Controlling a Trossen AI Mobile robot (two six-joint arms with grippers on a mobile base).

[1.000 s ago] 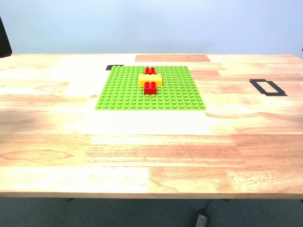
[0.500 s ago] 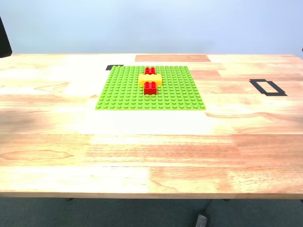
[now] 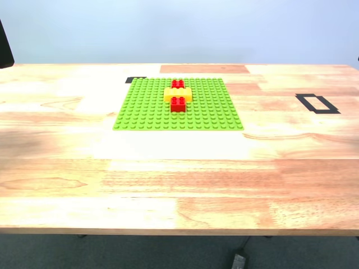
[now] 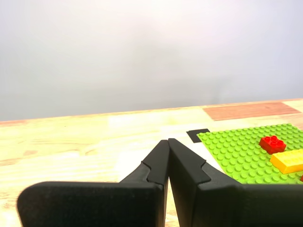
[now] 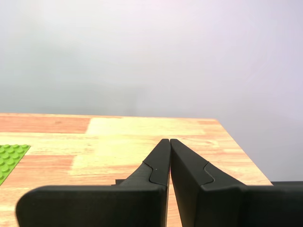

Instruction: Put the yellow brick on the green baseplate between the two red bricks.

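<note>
The green baseplate (image 3: 178, 105) lies flat on the wooden table toward its far side. On it the yellow brick (image 3: 178, 94) sits crosswise between the two red bricks, one behind (image 3: 177, 84) and one in front (image 3: 178, 103), all three touching in a row. The first wrist view shows my first gripper (image 4: 168, 142) shut and empty, well off the baseplate (image 4: 246, 151), with the yellow brick (image 4: 289, 161) and a red brick (image 4: 272, 143) at the picture's edge. My second gripper (image 5: 169, 142) is shut and empty over bare table, with only a corner of the baseplate (image 5: 9, 158) showing.
A black tape rectangle (image 3: 317, 103) marks the table at the exterior view's right. A small black tape mark (image 3: 134, 80) lies by the baseplate's far corner. A dark part (image 3: 4, 47) of an arm shows at the exterior view's left edge. A reddish board strip (image 3: 204, 69) runs along the table's far edge.
</note>
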